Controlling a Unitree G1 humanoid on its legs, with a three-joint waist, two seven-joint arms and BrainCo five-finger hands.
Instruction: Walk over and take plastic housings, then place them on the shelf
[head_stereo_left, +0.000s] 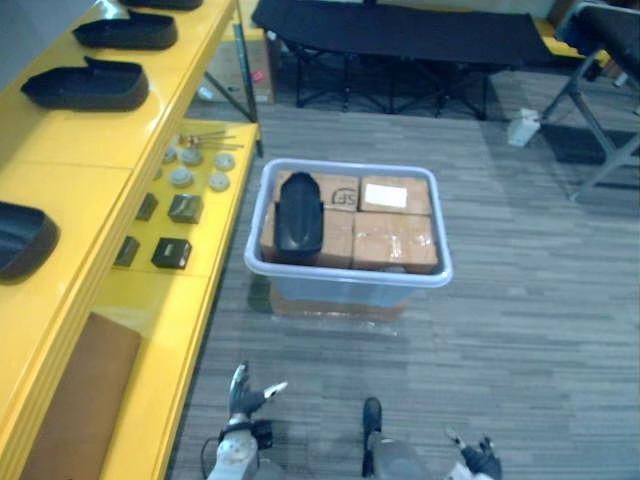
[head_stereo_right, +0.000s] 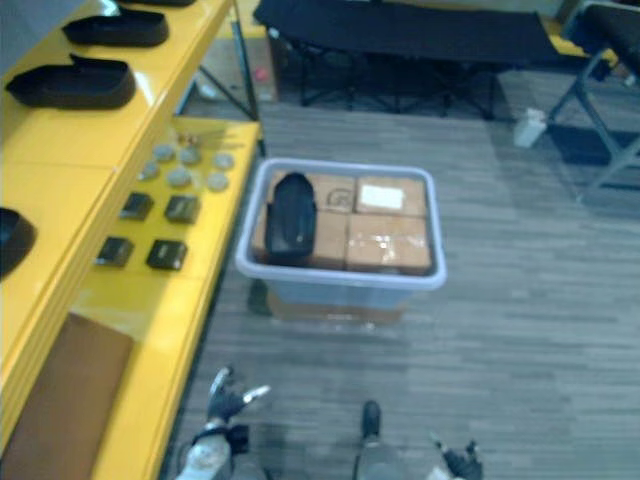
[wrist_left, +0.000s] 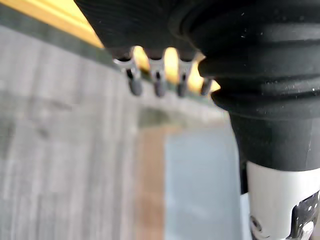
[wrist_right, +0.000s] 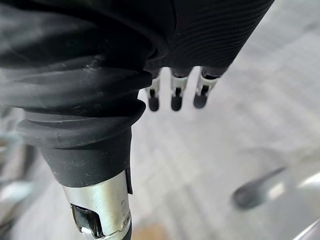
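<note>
A black plastic housing (head_stereo_left: 298, 213) lies on cardboard boxes (head_stereo_left: 395, 240) inside a pale bin (head_stereo_left: 345, 272) on the floor ahead. More black housings (head_stereo_left: 88, 85) rest on the top of the yellow shelf (head_stereo_left: 70, 190) along the left, one at its near end (head_stereo_left: 20, 240). My left hand (head_stereo_left: 243, 397) hangs low beside the shelf, well short of the bin, with its fingers (wrist_left: 159, 85) straight and empty. My right hand (head_stereo_left: 480, 458) shows at the lower right over the floor, its fingers (wrist_right: 176, 97) relaxed and holding nothing.
The shelf's lower tier carries small black boxes (head_stereo_left: 172, 252), round discs (head_stereo_left: 181, 176) and a brown board (head_stereo_left: 85, 395). A black folding cot (head_stereo_left: 400, 30) stands behind the bin. A white jug (head_stereo_left: 522, 127) and a grey frame (head_stereo_left: 605, 120) stand at the back right.
</note>
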